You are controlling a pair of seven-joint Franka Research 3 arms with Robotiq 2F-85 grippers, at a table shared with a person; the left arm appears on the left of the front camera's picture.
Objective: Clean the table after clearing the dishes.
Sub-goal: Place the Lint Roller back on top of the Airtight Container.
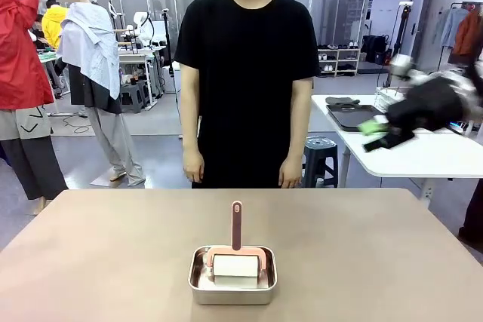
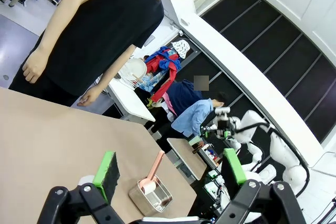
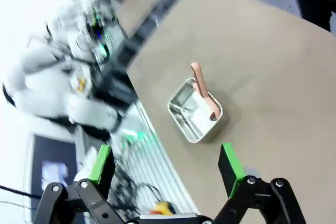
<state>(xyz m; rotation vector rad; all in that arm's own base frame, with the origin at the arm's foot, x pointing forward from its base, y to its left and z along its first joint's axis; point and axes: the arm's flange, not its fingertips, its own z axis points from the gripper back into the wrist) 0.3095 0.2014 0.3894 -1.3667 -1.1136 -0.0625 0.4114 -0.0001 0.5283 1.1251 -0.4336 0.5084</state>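
The beige-brown table (image 1: pixel 113 246) holds a small steel tin (image 1: pixel 232 292) near its front edge. In the tin lies a white roller with a pink handle (image 1: pixel 237 225). The dishes are not on the table. A dark tray (image 1: pixel 351 115) lies on the white side table, and a round white plate (image 2: pixel 133 70) seems to stand in a wire rack there. My right gripper (image 1: pixel 377 135) is blurred, high at the right over that side table. It is open and empty. My left gripper (image 2: pixel 170 170) is open and empty above the table (image 2: pixel 42 140).
A person in black (image 1: pixel 245 73) stands at the far edge, hands down at their sides. The white side table (image 1: pixel 423 156) and a blue stool (image 1: pixel 321 157) are at the back right.
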